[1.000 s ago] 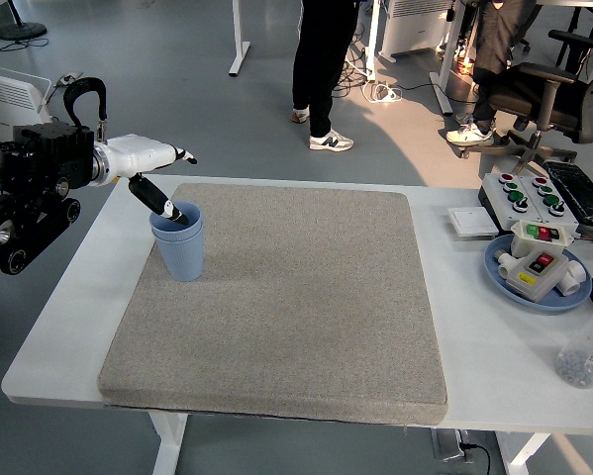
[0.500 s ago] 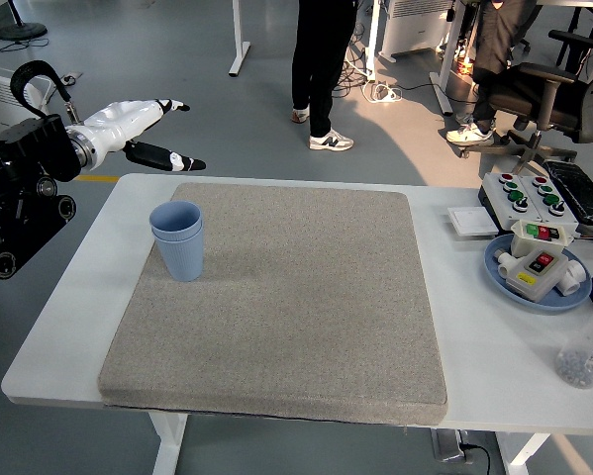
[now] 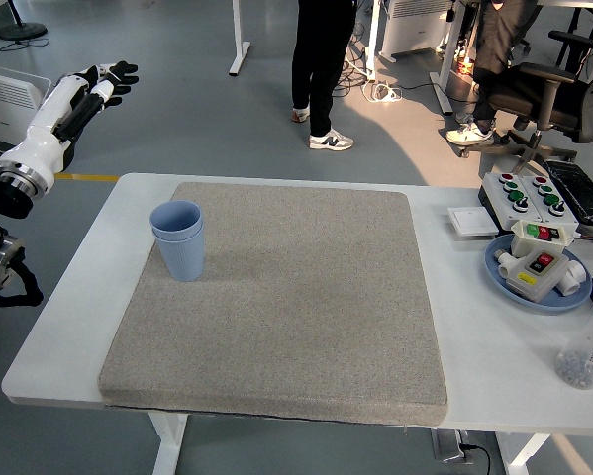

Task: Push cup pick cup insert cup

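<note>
The left robot hand (image 3: 90, 81) has swung up and away from the surface, fingers now stretched out and holding nothing, well apart from the two nested pale-blue plastic cups (image 3: 178, 240). These stand upright, unmoved, near the far left corner of the grey felt mat (image 3: 296, 307). The right arm is out of view.

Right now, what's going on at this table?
Nothing is being handled. The left hand is raised off to the left of the table, fingers extended and holding nothing. Two blue cups, one nested in the other, stand upright at the far left of the grey mat. So the insert looks done. The right arm is out of view. A blue plate with a button box sits at the right edge. A person stands beyond the table, not reaching in.
</note>
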